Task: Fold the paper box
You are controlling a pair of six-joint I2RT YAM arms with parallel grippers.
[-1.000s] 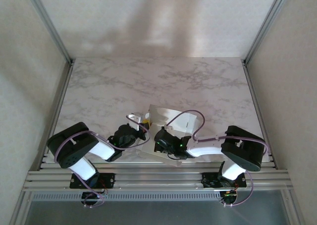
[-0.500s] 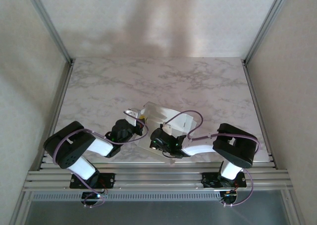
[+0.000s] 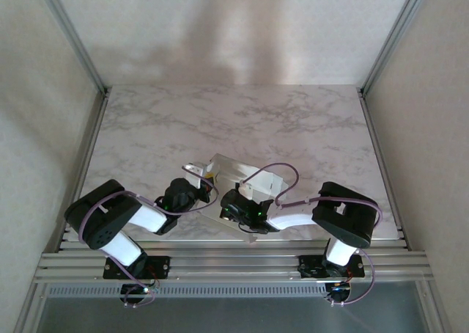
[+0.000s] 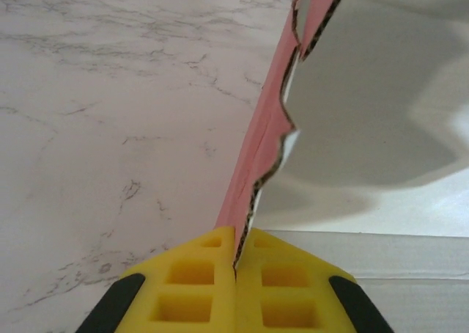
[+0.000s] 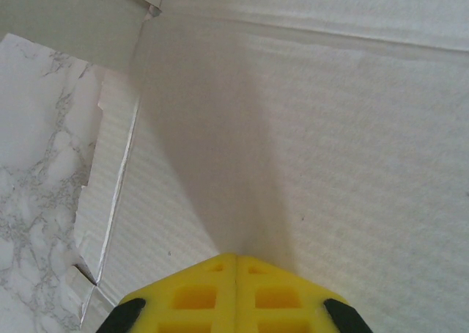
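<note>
The paper box (image 3: 253,177) lies partly folded at the near middle of the marble table, white side up, with walls raised. My left gripper (image 4: 236,239) is shut on an upright flap of the box (image 4: 264,138), pink on its left face and white on its right. In the top view the left gripper (image 3: 210,185) sits at the box's left edge. My right gripper (image 5: 236,258) is shut with nothing between its yellow fingers, its tips resting on the white inner face of the box (image 5: 330,127). From above, the right gripper (image 3: 233,203) is over the box's near part.
The marble table (image 3: 220,120) stretches open behind and to both sides of the box. Metal frame rails (image 3: 234,261) run along the near edge, and upright posts and walls (image 3: 80,54) close in the sides. Purple cables loop over the box.
Over the last second the right arm has swung left, and the box with both grippers has shifted slightly left. Both grippers stay shut.
</note>
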